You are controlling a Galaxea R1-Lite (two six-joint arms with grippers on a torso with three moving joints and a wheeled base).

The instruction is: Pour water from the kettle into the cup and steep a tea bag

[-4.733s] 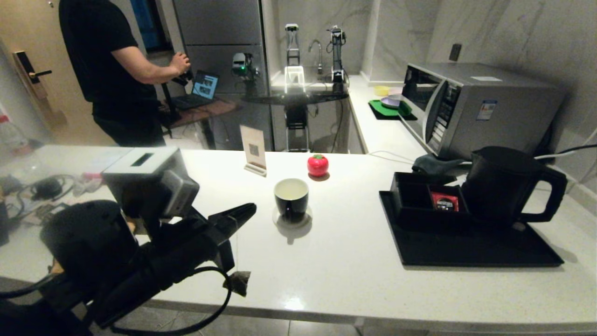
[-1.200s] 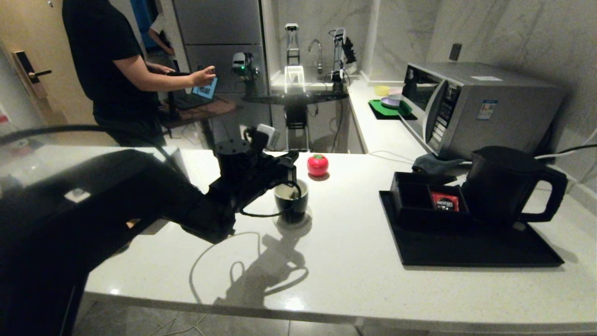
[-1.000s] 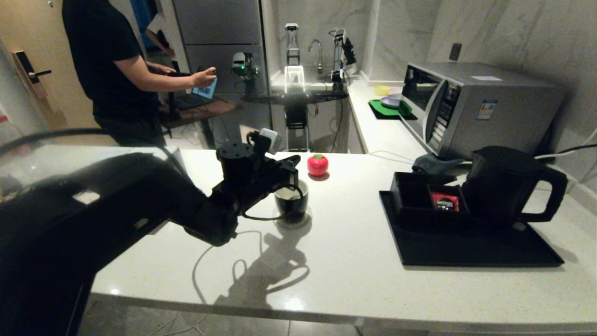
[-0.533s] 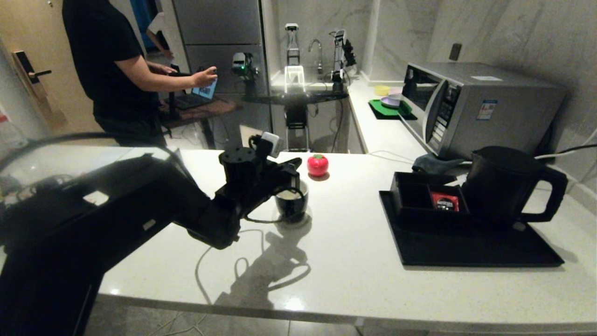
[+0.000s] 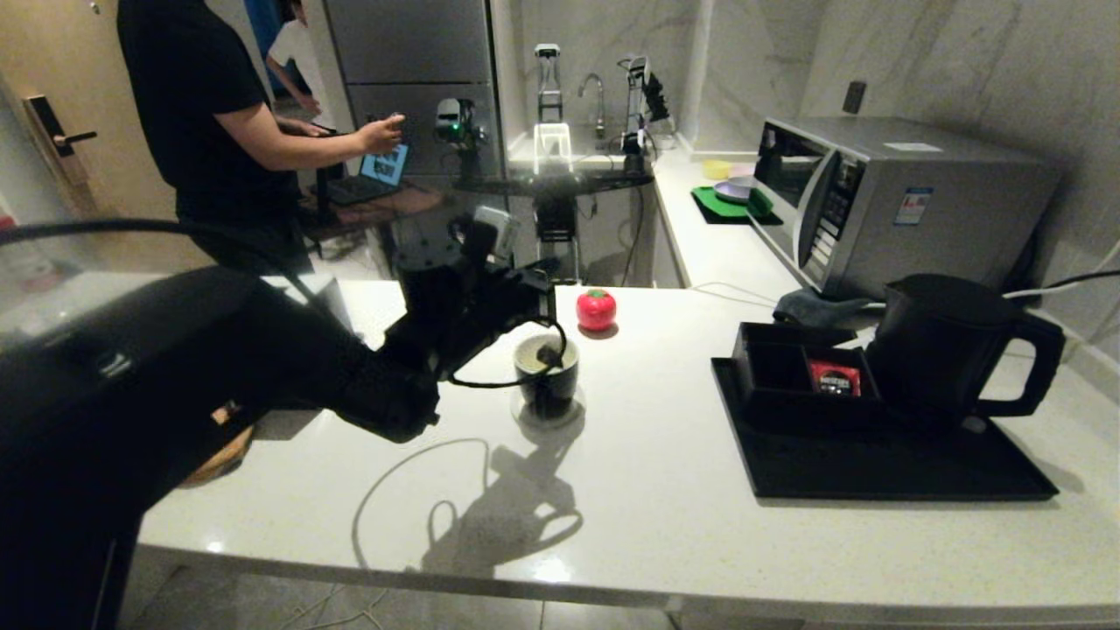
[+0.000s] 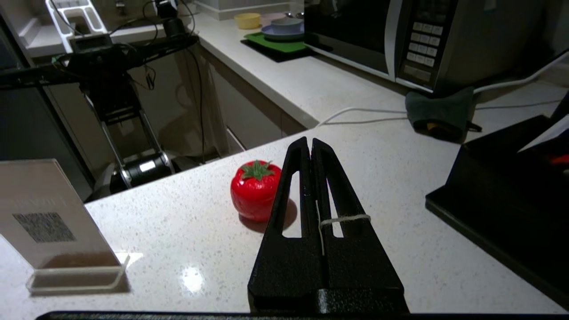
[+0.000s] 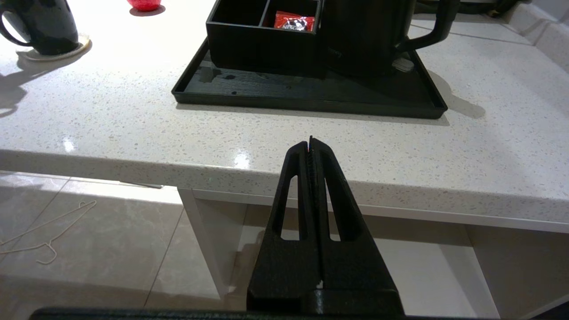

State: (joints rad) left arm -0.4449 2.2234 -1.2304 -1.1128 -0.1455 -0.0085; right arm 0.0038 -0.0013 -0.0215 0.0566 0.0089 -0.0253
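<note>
Head view: left gripper over the cup, clamped on the tea bag string. Right gripper parked off the counter edge, pinched closed on nothing

Kitchen, dim overall. White speckled counter runs along pale marble-veined walls. Silver microwave against the right wall. Faucet at the far end. Tall grey cabinet behind. Tan door far left. Pale tiled floor below the counter edge.
</note>
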